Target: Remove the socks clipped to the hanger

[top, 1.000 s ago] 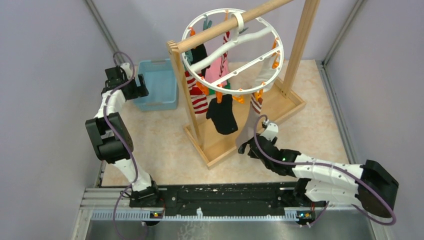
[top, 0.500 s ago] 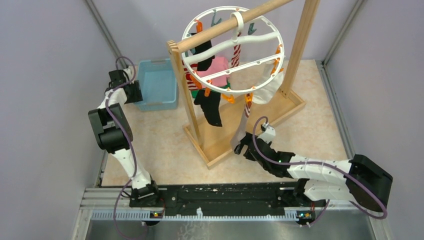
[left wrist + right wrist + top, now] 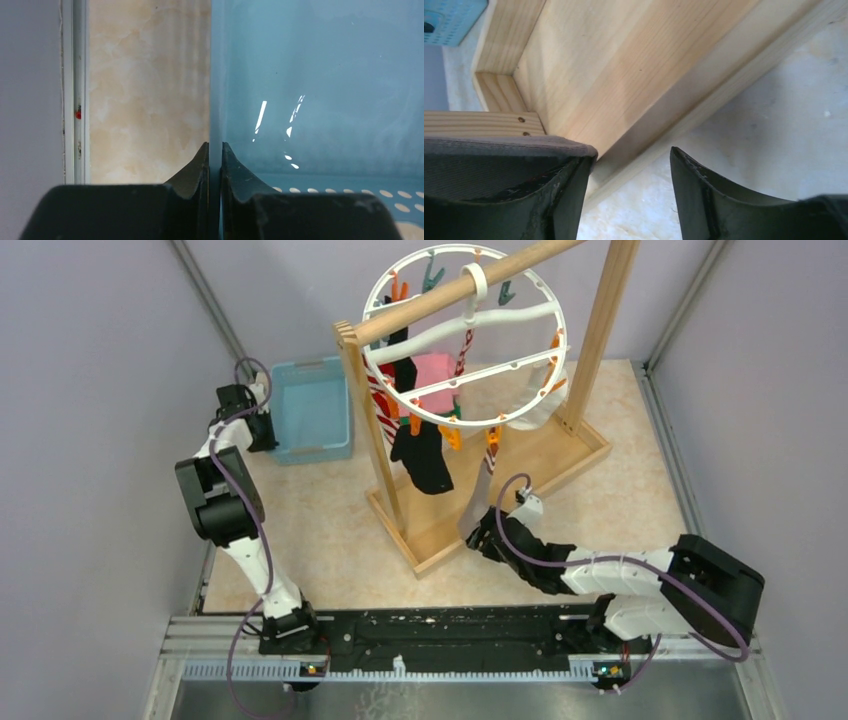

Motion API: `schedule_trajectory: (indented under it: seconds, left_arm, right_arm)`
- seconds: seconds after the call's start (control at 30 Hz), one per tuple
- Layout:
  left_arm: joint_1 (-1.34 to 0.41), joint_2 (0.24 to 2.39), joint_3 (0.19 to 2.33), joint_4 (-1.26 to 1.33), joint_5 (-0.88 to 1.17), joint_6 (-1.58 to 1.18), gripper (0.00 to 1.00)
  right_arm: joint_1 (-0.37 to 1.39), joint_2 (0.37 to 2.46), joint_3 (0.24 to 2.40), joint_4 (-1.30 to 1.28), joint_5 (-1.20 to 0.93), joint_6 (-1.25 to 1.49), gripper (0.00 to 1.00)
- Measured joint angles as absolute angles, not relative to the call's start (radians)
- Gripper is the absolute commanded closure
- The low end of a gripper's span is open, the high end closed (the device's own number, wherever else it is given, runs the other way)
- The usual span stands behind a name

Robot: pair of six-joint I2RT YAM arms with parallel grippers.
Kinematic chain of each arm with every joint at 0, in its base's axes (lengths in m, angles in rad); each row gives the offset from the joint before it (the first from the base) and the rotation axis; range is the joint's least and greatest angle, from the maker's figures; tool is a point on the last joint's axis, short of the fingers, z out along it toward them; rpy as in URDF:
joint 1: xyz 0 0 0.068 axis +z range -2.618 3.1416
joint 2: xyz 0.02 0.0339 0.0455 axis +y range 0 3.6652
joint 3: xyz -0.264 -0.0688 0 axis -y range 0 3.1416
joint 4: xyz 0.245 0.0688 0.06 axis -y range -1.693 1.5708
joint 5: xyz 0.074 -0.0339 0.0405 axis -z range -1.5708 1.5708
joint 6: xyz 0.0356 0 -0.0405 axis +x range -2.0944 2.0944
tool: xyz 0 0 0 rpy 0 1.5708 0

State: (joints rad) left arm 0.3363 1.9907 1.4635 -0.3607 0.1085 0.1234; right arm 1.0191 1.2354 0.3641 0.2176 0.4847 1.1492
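Observation:
The white ring hanger (image 3: 366,330) hangs by its hook from the wooden rod (image 3: 440,295). Clipped socks dangle under it: a black sock (image 3: 425,458), a pink one (image 3: 434,370), a red-and-white striped one (image 3: 381,400), a white one (image 3: 538,412) and a long grey sock (image 3: 476,502). My right gripper (image 3: 483,535) is low at the grey sock's bottom end. In the right wrist view the right gripper (image 3: 631,152) is open; the grey sock (image 3: 499,145) lies over its left finger, outside the gap. My left gripper (image 3: 215,146) is shut on the blue basket's side wall (image 3: 310,75).
The blue basket (image 3: 310,366) stands at the back left with my left gripper (image 3: 262,430) at its left side. The wooden stand's base frame (image 3: 560,455) lies on the table just beyond my right gripper, its posts rising on either side. Grey walls close in on both sides.
My left gripper closed on the basket's wall. My right gripper slid nearer and leftward while its jaws narrowed. The hanger swung and tilted, and its front socks shifted left.

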Motion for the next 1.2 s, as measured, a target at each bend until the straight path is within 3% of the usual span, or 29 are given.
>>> schedule_trajectory:
  seconds: [0.2, 0.43, 0.83, 1.03, 1.07, 1.13, 1.2]
  left_arm:
    - [0.361, 1.883, 1.332, -0.362, 0.122, 0.168, 1.0]
    - [0.397, 1.674, 1.195, -0.45, 0.124, 0.286, 1.0]
    - [0.54, 1.51, 1.207, -0.646, 0.13, 0.458, 1.0]
    - [0.552, 1.443, 1.208, -0.739, 0.194, 0.558, 1.0]
    - [0.558, 1.433, 1.21, -0.763, 0.211, 0.574, 1.0]
    - [0.569, 1.418, 1.216, -0.799, 0.232, 0.603, 1.0]
    - [0.58, 1.398, 1.218, -0.836, 0.246, 0.646, 1.0]
  right_arm:
    - [0.986, 1.313, 0.383, 0.277, 0.454, 1.185, 0.61]
    - [0.925, 1.475, 0.48, 0.371, 0.392, 1.253, 1.0]
    - [0.921, 1.566, 0.563, 0.301, 0.465, 1.657, 1.0]
    - [0.941, 1.64, 0.701, 0.167, 0.544, 1.727, 1.0]
    - [0.941, 1.663, 0.726, 0.165, 0.558, 1.721, 0.93]
    - [0.941, 1.683, 0.756, 0.159, 0.572, 1.692, 0.66]
    - [0.947, 1.682, 0.761, 0.156, 0.583, 1.645, 0.46]
